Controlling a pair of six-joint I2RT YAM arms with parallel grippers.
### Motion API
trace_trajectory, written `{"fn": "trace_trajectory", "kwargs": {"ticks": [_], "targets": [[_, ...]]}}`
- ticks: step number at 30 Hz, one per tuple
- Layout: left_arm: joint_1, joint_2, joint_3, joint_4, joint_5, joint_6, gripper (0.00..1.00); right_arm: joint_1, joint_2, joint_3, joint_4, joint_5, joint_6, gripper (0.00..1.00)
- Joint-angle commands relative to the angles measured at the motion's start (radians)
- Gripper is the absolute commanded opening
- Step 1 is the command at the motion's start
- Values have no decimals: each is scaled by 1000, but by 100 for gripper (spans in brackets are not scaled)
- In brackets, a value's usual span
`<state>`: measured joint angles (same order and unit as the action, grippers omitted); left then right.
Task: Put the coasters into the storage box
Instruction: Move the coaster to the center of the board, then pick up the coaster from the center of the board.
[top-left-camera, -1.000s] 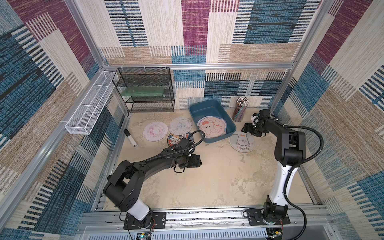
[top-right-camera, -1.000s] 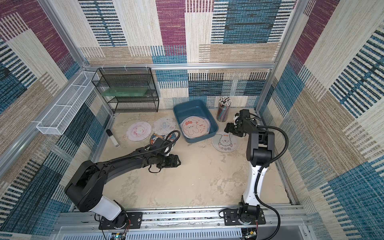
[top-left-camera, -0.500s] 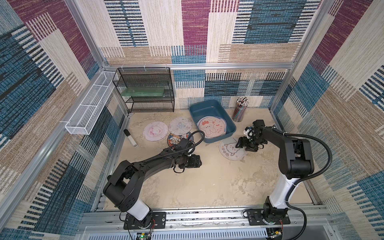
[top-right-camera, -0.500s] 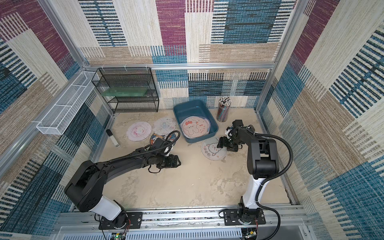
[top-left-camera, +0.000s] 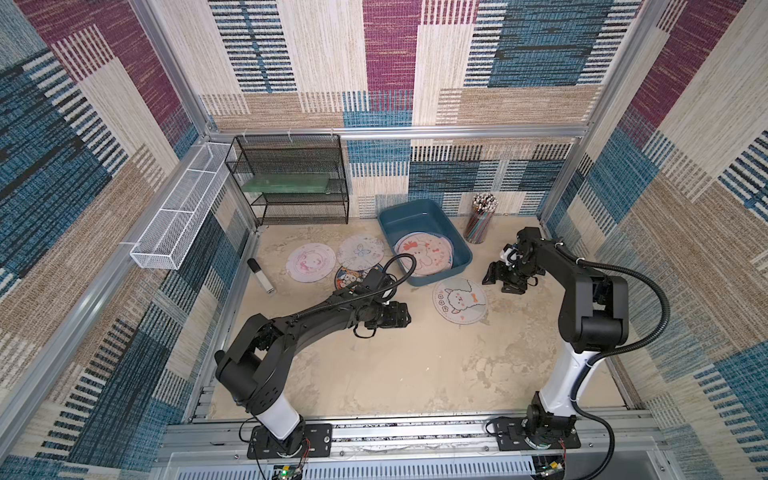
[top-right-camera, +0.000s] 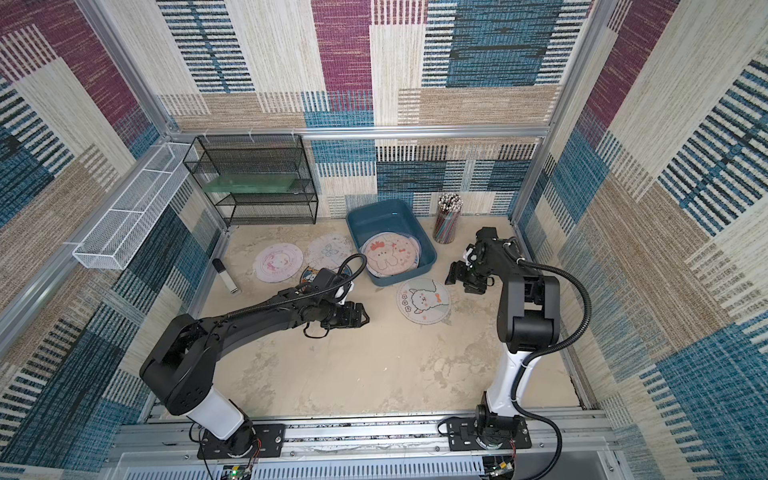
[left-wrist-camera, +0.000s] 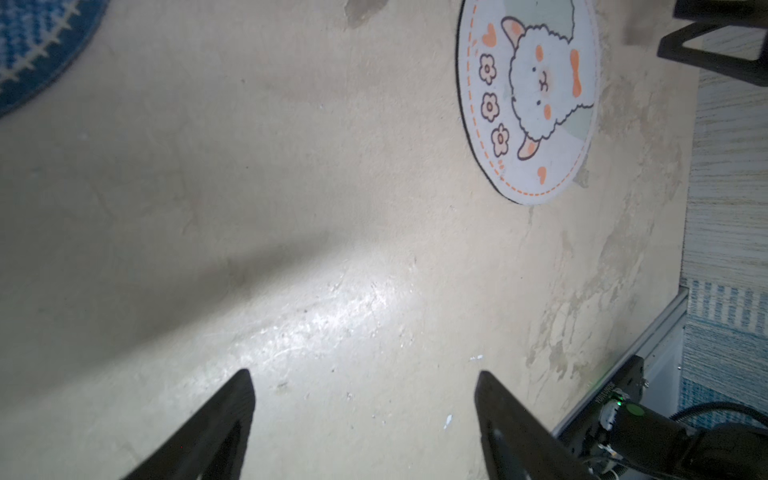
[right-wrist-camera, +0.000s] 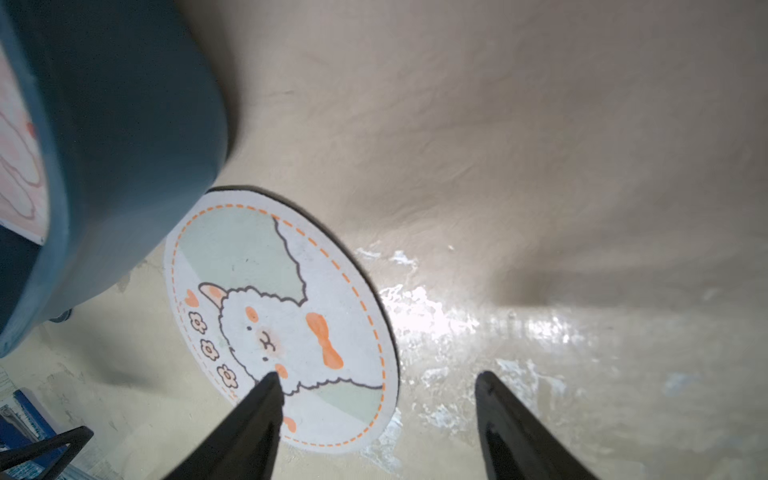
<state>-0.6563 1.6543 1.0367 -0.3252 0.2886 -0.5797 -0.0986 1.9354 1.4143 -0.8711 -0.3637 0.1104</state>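
Beige tabletop (top-left-camera: 374, 374) carries your teal storage box (top-left-camera: 415, 206) at twelve o'clock with a pink-printed coaster (top-left-camera: 424, 254) inside, the alpaca coaster (top-left-camera: 459, 301) flat at its five o'clock, and your left gripper (left-wrist-camera: 361, 374) and right gripper (right-wrist-camera: 374, 376) both spread wide, holding nothing.

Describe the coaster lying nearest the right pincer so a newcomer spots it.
Find the teal storage box at the back. In front of its near wall, a lone round coaster lies flat. Only this one shows a white alpaca with an orange bow.
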Motion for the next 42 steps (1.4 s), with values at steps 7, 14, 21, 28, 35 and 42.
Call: {"fn": "trace_trajectory", "kwargs": {"ticks": [7,14,21,28,35,42], "targets": [[-49,90,102,61,20,-39,82,27,-7,-126,75,-62,-40,71],[-103,216,215,93,-23,-72,79,64,-14,-170,95,-80,-42,69],[-124,315,304,100,-100,-112,77,88,-14,-183,96,-100,-47,68],[-127,409,375,125,-139,-140,71,93,-13,-198,108,-103,-44,67],[-130,462,438,109,-145,-143,64,94,-13,-209,116,-97,-41,64],[-132,467,431,104,-145,-143,63,92,-10,-210,126,-107,-34,48]]}}
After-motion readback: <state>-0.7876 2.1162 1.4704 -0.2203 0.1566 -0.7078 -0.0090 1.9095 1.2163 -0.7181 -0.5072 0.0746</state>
